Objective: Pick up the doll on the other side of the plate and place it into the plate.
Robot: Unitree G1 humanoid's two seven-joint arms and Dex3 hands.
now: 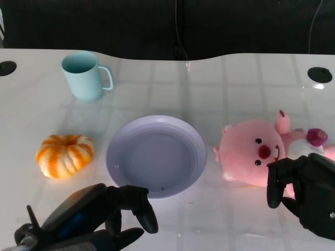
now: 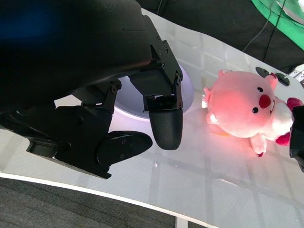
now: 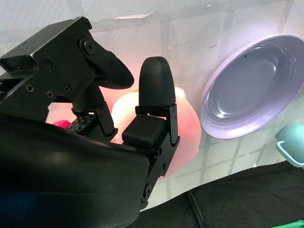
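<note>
The pink doll [image 1: 259, 154] lies on the white table [image 1: 220, 89], at about 3 o'clock from the purple plate [image 1: 157, 156], close beside its rim but not in it. The right hand [image 1: 306, 191] hangs right by the doll, on the near side of it, with its fingers [image 3: 156, 90] nearly closed and nothing in them. From behind that hand, the doll's soft pink body shows just past the fingers. The left hand [image 1: 112, 212] waits at about 7 o'clock from the plate, near its front edge, fingers apart, holding nothing. The doll looks soft, squishy and light, so it will likely sink in when squeezed and should not break. It is fuzzy, so it probably will not slip. The best place to hold is likely the big round head or the fat middle, not the small ears or arms, which could flop. An orange pumpkin [image 1: 65, 155] sits at 9 o'clock from the plate and a blue cup [image 1: 84, 75] at about 11 o'clock.
</note>
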